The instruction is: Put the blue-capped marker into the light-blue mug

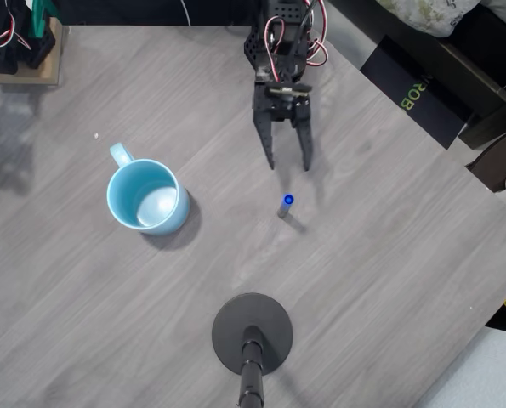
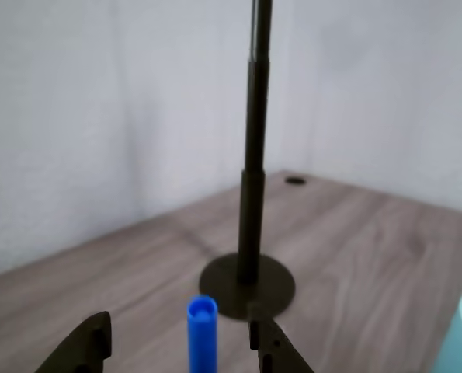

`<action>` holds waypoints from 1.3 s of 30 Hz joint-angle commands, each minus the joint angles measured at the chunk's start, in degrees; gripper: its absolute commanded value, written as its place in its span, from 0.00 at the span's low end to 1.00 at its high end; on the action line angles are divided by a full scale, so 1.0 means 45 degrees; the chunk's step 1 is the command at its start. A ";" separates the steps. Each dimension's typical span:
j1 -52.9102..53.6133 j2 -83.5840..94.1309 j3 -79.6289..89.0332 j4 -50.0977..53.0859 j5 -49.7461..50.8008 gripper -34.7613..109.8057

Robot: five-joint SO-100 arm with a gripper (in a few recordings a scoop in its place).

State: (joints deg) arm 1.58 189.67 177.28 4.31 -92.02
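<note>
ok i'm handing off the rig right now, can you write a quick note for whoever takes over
Gripper: open, holding nothing; the jaws stand apart, just short of the marker in the overhead view.
Blue-capped marker: standing upright on the table, cap up; in the wrist view it sits between the open jaws.
Light-blue mug: upright, left of the marker in the overhead view, nothing inside.
Done: approach lined up.
Left: close on the marker, lift, carry to the mug, drop in.

Bare table (image 1: pixel 380 229) btwn gripper (image 1: pixel 288 166), marker (image 1: pixel 286 205).
</note>
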 commanded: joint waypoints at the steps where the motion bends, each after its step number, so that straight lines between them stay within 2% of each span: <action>1: -0.0117 -0.0527 -0.0488 -0.0781 -0.0527 0.43; 11: 0.1250 -1.0195 -0.3574 -0.5508 0.0586 0.44; 23: -0.0020 -1.1660 -0.3105 -0.6543 0.1035 0.44; 34: 0.0020 -1.4102 -0.3027 -0.8398 0.1074 0.44; 36: 0.0020 -1.4844 -0.3086 -0.8906 0.0996 0.42; 39: -0.0039 -1.5781 -0.3145 -0.9180 0.0742 0.24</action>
State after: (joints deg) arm 1.41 121.11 164.36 -35.16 -88.07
